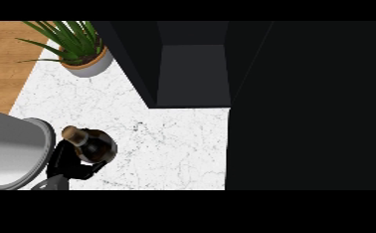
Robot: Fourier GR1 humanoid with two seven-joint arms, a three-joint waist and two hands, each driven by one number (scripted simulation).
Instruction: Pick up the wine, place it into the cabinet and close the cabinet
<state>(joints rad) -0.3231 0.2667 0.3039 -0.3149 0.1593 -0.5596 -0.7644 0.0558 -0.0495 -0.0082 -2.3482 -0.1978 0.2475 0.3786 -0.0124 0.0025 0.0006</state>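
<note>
The wine bottle (94,146) is dark with a tan top and shows at the lower left, over the white marble counter (176,142). My left hand (67,165) comes in from the lower edge, and its black fingers curl round the bottle's lower part, hiding it. The grey left forearm (18,150) fills the left edge beside it. The black cabinet (192,72) stands open at the top middle, its dark inside facing the counter. Its open door (301,107) covers the whole right side. My right hand does not show.
A potted green plant (82,58) in a pale pot stands at the counter's far left corner, beside the cabinet's left wall. A strip of wooden floor (16,62) shows past the counter's left edge.
</note>
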